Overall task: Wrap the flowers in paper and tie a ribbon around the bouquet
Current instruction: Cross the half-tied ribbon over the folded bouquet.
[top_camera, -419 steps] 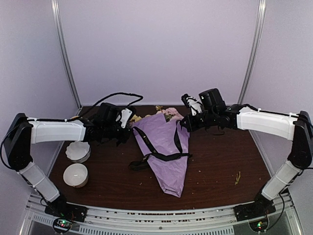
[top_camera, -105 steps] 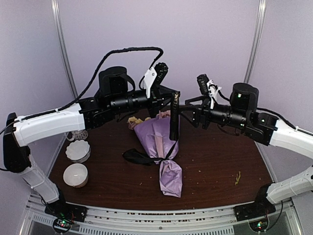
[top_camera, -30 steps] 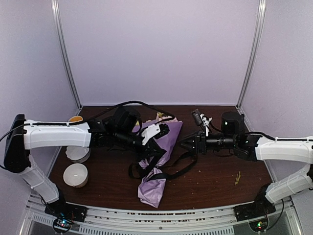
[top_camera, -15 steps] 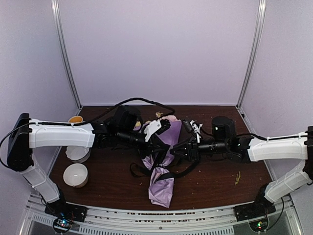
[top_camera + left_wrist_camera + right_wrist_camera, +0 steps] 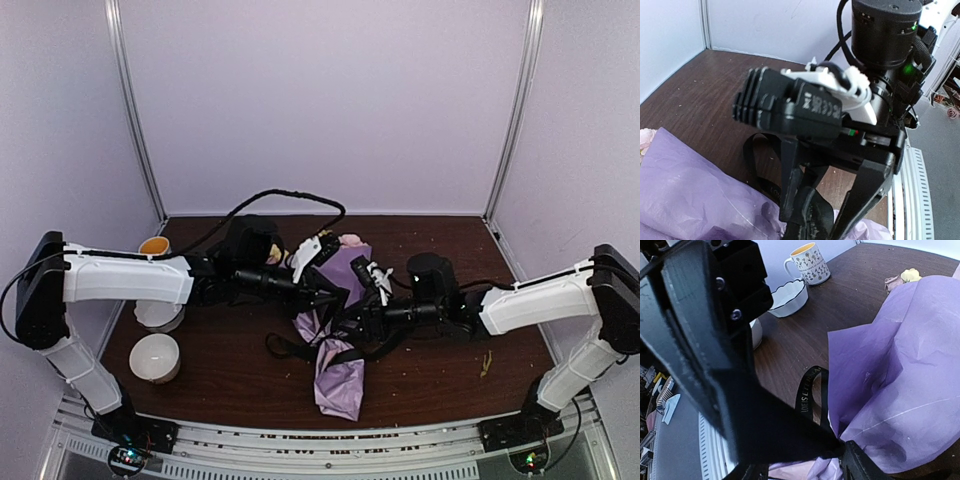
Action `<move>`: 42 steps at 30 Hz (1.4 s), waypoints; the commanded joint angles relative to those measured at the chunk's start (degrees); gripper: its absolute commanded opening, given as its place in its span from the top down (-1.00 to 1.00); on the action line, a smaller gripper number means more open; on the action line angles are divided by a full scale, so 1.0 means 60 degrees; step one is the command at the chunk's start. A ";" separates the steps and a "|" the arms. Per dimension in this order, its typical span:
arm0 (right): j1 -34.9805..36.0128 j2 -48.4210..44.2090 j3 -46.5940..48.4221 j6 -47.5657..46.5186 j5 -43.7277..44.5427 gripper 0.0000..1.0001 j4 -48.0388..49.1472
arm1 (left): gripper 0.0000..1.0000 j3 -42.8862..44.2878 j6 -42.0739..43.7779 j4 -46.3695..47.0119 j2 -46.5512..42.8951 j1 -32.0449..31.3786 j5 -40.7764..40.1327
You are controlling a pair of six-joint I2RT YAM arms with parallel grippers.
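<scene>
Two white bowls (image 5: pixel 160 313) (image 5: pixel 153 358) and one mug (image 5: pixel 153 245) sit at the left end of the bench (image 5: pixel 450 370). Mid-bench I count one ribbon (image 5: pixel 290 347) and one sheet of paper (image 5: pixel 340 375), with a few flowers (image 5: pixel 350 241) poking out at its far end. My left gripper (image 5: pixel 332 292) is closed above the paper's middle; I cannot tell what it pinches. My right gripper (image 5: pixel 350 322) stands partly apart, straddling a bunched bit of ribbon. Only the right wrist view shows the ribbon's white lettering, and both wrist views show that gap.
</scene>
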 commanded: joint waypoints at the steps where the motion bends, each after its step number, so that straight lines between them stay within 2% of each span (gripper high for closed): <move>1: 0.0093 0.0336 0.0098 0.0310 0.0706 -0.03 0.1159 | 1.00 -0.0056 -0.0246 0.0988 0.0119 0.0001 0.0446; 5: 0.0167 0.0702 0.0033 0.0631 0.0756 -0.04 0.2064 | 1.00 -0.0151 -0.0366 0.1161 0.0191 0.0003 0.0586; 8: 0.0314 0.0960 0.0210 0.0515 0.0888 0.01 0.2040 | 1.00 -0.0133 -0.0395 0.1226 0.0257 0.0003 0.0613; 9: 0.0328 0.1022 0.0235 0.0515 0.0848 0.10 0.2042 | 1.00 -0.0132 -0.0419 0.1251 0.0284 0.0003 0.0630; 12: 0.0342 0.1098 0.0157 0.0618 0.0574 0.66 0.2310 | 1.00 -0.0149 -0.0492 0.1397 0.0288 0.0017 0.0606; 14: 0.0350 0.1041 0.0027 0.0576 0.0420 0.84 0.2360 | 1.00 -0.0178 -0.0537 0.1474 0.0288 0.0043 0.0591; 17: 0.0345 0.0810 -0.0210 0.0347 0.0301 0.98 0.2362 | 1.00 -0.0236 -0.0603 0.1503 0.0288 0.0136 0.0567; 20: 0.0343 0.0543 -0.0422 -0.0114 0.0240 1.00 0.2194 | 1.00 -0.0331 -0.0609 0.1387 0.0252 0.0294 0.0569; 21: 0.0343 0.0483 -0.0443 -0.0316 0.0223 1.00 0.2032 | 0.88 -0.0340 -0.0520 0.1209 0.0207 0.0340 0.0529; 22: 0.0343 0.0404 -0.0429 -0.0567 0.0188 1.00 0.1756 | 0.62 -0.0323 -0.0319 0.0914 0.0128 0.0377 0.0403; 23: 0.0343 0.0352 -0.0383 -0.0844 0.0140 1.00 0.1475 | 0.45 -0.0279 -0.0017 0.0434 0.0018 0.0442 0.0241; 27: 0.0346 0.0205 -0.0073 -0.2201 -0.0090 1.00 0.0066 | 0.12 0.0003 0.2013 -0.1589 -0.0543 0.0512 -0.0264; 31: 0.0347 0.0033 0.0262 -0.3598 -0.0233 1.00 -0.1206 | -0.23 0.0352 0.3576 -0.2801 -0.0257 0.0544 0.0844; 34: 0.0348 -0.0138 0.0312 -0.4345 -0.0172 1.00 -0.1525 | -0.28 0.0881 0.3727 -0.2673 0.0326 0.0560 0.1326; 38: 0.0348 -0.0144 0.0485 -0.4827 -0.0200 1.00 -0.1874 | -0.28 0.1321 0.3200 -0.1525 0.1082 0.0558 0.2510; 40: 0.0347 -0.0136 0.0482 -0.4928 -0.0244 1.00 -0.1861 | -0.21 0.1421 0.2922 -0.0984 0.1290 0.0560 0.2860; 42: 0.0354 -0.0126 0.0469 -0.4965 -0.0260 1.00 -0.1831 | -0.05 0.1432 0.2579 -0.0505 0.1433 0.0546 0.3310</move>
